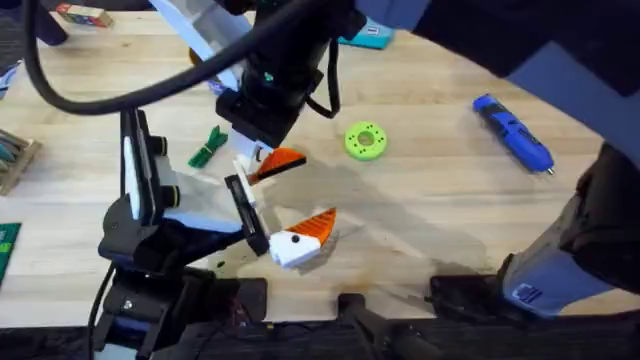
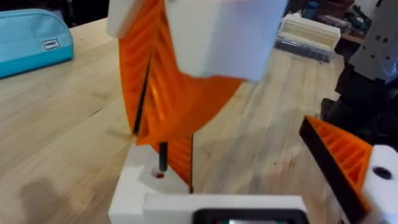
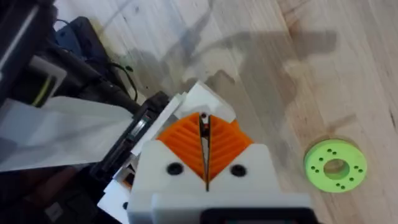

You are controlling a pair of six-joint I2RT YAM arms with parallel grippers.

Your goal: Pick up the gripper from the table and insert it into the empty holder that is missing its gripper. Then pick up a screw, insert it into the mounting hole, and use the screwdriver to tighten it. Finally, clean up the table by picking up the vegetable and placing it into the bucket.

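The gripper [image 1: 283, 163], white with an orange ridged tip, sits at the far end of the black holder [image 1: 240, 205] on my left arm. The black-dotted finger [image 1: 298, 242] is at the near end, so my left gripper [image 1: 312, 190] stands open. My right gripper [image 3: 204, 127] hangs over the gripper's white base [image 2: 138, 186], shut on a thin dark screw [image 2: 163, 155]. The screw's tip is just above a small red-marked hole [image 2: 160, 175]. The green vegetable [image 1: 208, 147] lies on the table just beyond. The blue screwdriver [image 1: 512, 132] lies at the far right. The bucket is partly in view at the table's far left corner.
A flat green disc with holes [image 1: 365, 140] lies right of the work spot, also seen as the disc [image 3: 336, 165] in the right wrist view. A teal pouch [image 2: 31, 40] rests at the table's back. The right arm [image 1: 560, 270] spans the right side.
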